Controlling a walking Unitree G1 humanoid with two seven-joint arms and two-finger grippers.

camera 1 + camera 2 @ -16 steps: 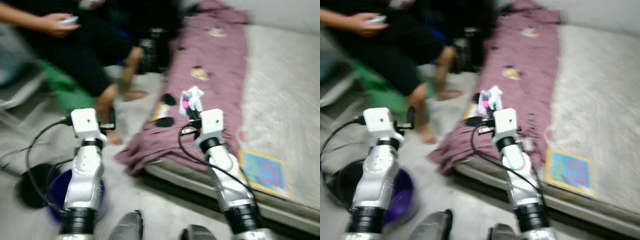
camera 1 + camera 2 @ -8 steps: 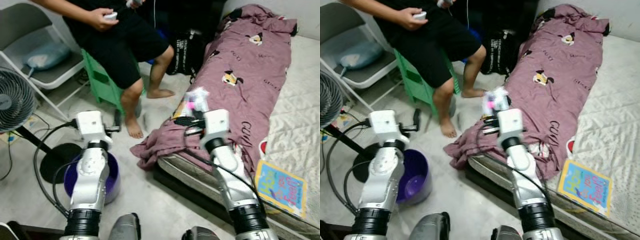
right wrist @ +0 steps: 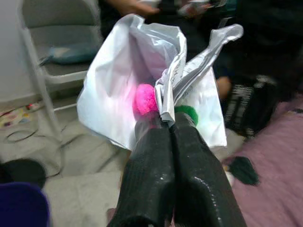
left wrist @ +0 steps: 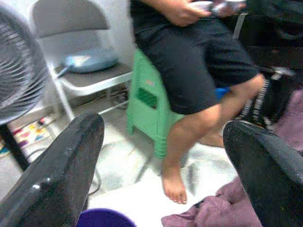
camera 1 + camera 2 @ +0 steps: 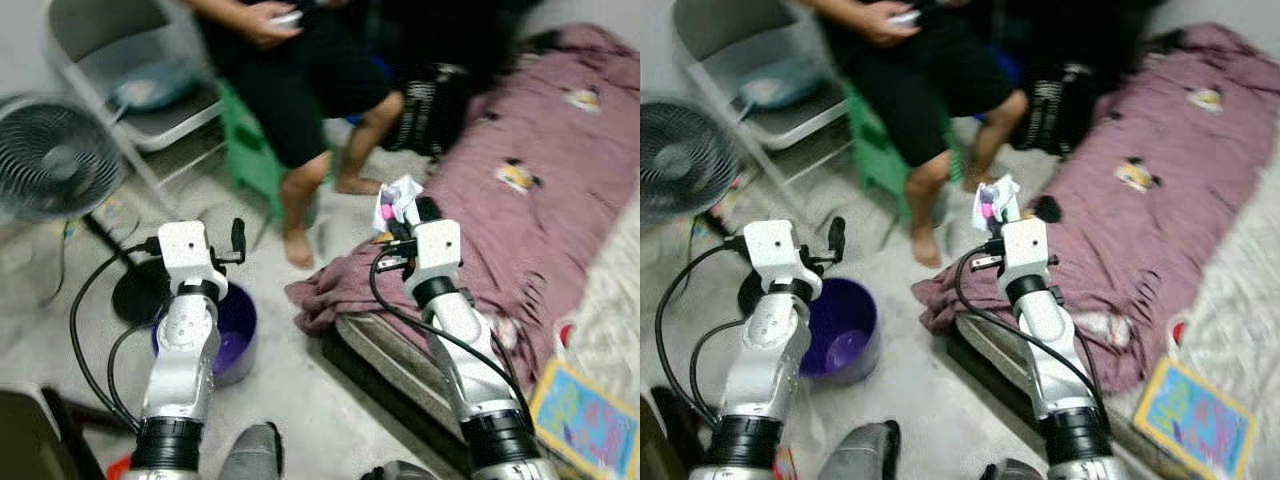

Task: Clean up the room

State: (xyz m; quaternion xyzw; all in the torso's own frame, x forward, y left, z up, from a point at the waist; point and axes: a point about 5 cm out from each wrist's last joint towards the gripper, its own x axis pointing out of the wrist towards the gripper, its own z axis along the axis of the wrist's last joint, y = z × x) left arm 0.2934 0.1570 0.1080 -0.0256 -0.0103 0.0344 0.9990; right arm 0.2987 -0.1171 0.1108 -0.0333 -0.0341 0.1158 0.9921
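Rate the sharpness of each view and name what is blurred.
Left and right eye views: motion-smeared, with the fan, the seated person and the purple blanket all soft. Left wrist view: the left gripper fingers are fairly sharp up close, the green stool is a little softer. Right wrist view: sharpest, with the right gripper clamped on a white plastic wrapper; the background is soft.

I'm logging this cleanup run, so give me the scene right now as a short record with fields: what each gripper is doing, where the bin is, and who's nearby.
right gripper: shut on the crumpled white plastic wrapper with pink and green bits, held above the edge of the purple blanket
left gripper: open, holding nothing, above the round purple bin
bin location: on the floor, to the robot's left of the bed
nearby: a seated person on a green plastic stool; grey folding chair; floor fan
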